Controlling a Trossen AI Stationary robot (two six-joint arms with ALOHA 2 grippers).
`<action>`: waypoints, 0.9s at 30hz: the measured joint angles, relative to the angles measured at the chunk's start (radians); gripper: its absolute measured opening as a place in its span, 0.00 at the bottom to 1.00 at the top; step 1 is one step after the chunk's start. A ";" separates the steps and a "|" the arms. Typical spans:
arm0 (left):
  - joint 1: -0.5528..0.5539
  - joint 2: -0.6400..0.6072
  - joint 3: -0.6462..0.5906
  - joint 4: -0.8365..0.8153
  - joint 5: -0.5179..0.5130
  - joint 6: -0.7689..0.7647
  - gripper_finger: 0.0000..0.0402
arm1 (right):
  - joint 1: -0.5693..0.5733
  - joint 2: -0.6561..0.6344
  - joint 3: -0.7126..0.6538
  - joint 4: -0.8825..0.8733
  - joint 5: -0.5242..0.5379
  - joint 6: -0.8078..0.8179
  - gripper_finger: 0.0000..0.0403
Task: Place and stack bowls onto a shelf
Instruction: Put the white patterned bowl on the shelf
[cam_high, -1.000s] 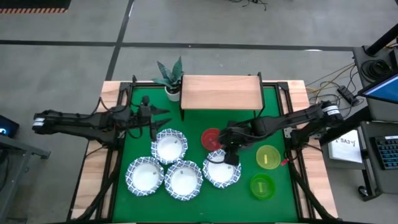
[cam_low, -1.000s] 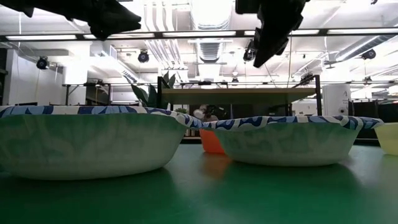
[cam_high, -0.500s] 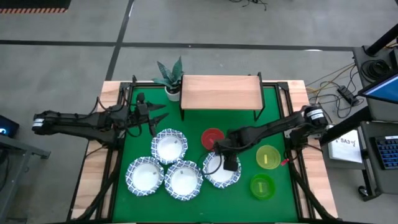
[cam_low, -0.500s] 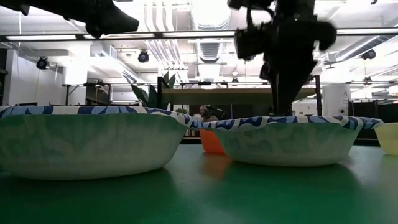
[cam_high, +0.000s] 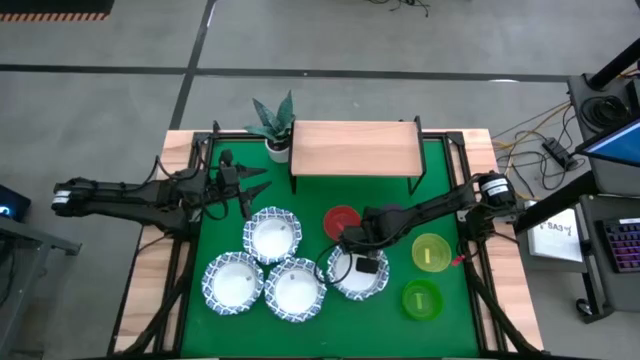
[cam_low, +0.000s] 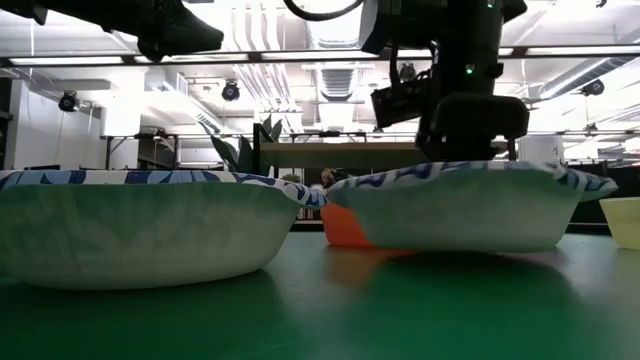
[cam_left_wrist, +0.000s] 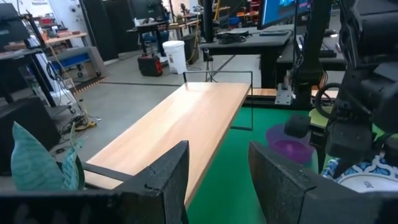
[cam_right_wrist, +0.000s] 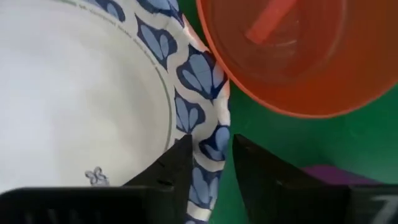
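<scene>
Four white bowls with blue rims lie on the green mat; the rightmost one (cam_high: 360, 275) has my right gripper (cam_high: 352, 255) closing on its rim, just near of the red bowl (cam_high: 341, 220). The yellow bowl (cam_high: 430, 252) and the green bowl (cam_high: 421, 299) sit to its right. A purple bowl (cam_left_wrist: 292, 149) shows in the left wrist view; in the high view my right arm hides it. The wooden shelf (cam_high: 355, 148) stands at the far edge. My left gripper (cam_high: 262, 180) hangs open above the mat's far left. My right gripper straddles the white bowl's far rim (cam_right_wrist: 208, 143), on the side toward the red bowl, with one finger (cam_right_wrist: 171, 171) inside the bowl and the other (cam_right_wrist: 261, 168) outside. The fingers come steeply from above. In the low view the bowl (cam_low: 450, 210) sits tilted.
Three more white bowls (cam_high: 272, 233), (cam_high: 233, 281), (cam_high: 294, 288) lie close together left of the rightmost one. A potted plant (cam_high: 272, 125) stands at the shelf's left end. The shelf's black legs (cam_high: 293, 182) stand on the mat's far part.
My right gripper has come down onto the rightmost white bowl, tipping to point more steeply down, and is closing on its rim. The bowl, level on the mat before, now sits tilted and a little higher in the low view.
</scene>
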 joint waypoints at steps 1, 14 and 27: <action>0.000 0.000 0.000 -0.001 0.000 -0.009 0.37 | 0.000 -0.002 -0.005 0.009 0.000 0.000 0.22; -0.001 0.017 -0.001 -0.003 0.008 -0.186 0.37 | -0.001 -0.024 -0.007 0.007 -0.022 -0.051 0.03; -0.001 0.036 -0.006 0.018 0.009 -0.255 0.37 | -0.061 -0.249 -0.004 0.040 -0.324 -0.081 0.03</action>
